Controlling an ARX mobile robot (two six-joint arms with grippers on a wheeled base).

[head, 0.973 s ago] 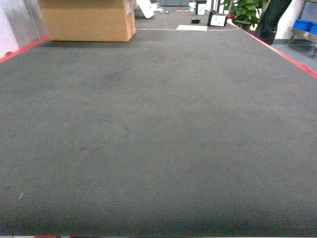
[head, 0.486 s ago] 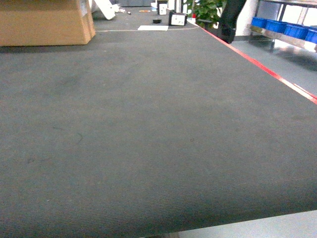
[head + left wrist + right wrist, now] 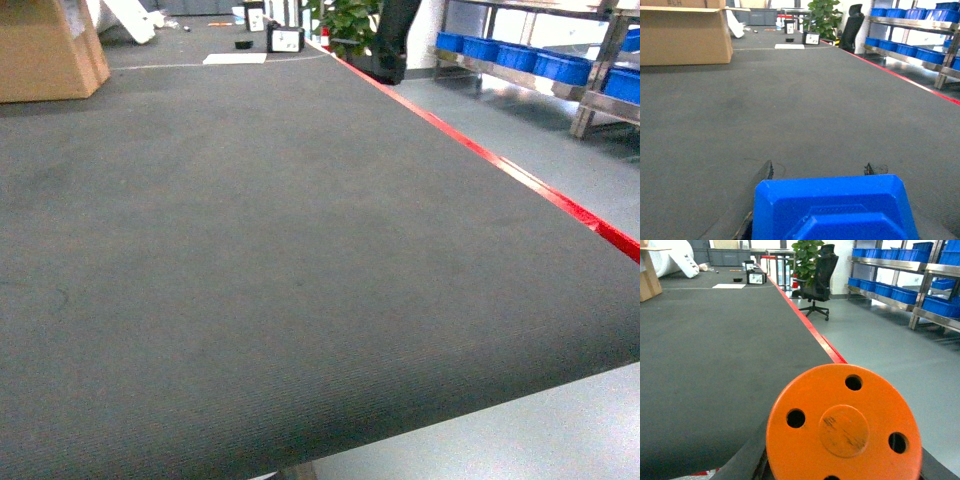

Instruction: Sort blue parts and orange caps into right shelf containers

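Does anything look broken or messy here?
Nothing looks broken or spilled. The only mark is a dark scuff on the face of the orange cap. The blue part looks whole, and the blue crates sit in tidy rows.

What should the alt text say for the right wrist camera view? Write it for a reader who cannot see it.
An orange cap, round with small holes, fills the foreground at the right claw. Beyond it lie a dark grey mat with a red edge strip, a black office chair, and metal shelves holding blue containers on the right.
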